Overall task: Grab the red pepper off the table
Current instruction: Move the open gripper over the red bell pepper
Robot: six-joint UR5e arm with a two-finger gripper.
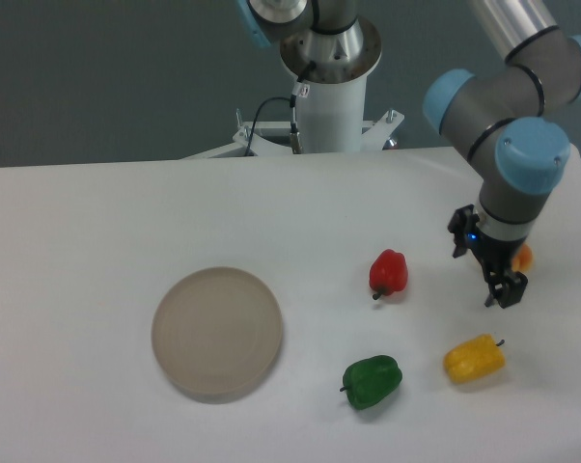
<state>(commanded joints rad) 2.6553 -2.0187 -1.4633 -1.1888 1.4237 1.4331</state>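
Camera view: red pepper (389, 272) lies at nine o'clock from the end effector (497, 283), stem toward seven; finger spacing unclear.

The counter (97, 222) was a flat matte white top with a rounded far-left corner. On it lay a round beige plate (217, 333) toward the left front. The red pepper (389, 273) sat right of centre, the green pepper (372, 381) nearer the front below it, and the yellow pepper (475, 358) to the right of the green one. A small orange thing (523, 257) showed near the right edge, partly hidden.
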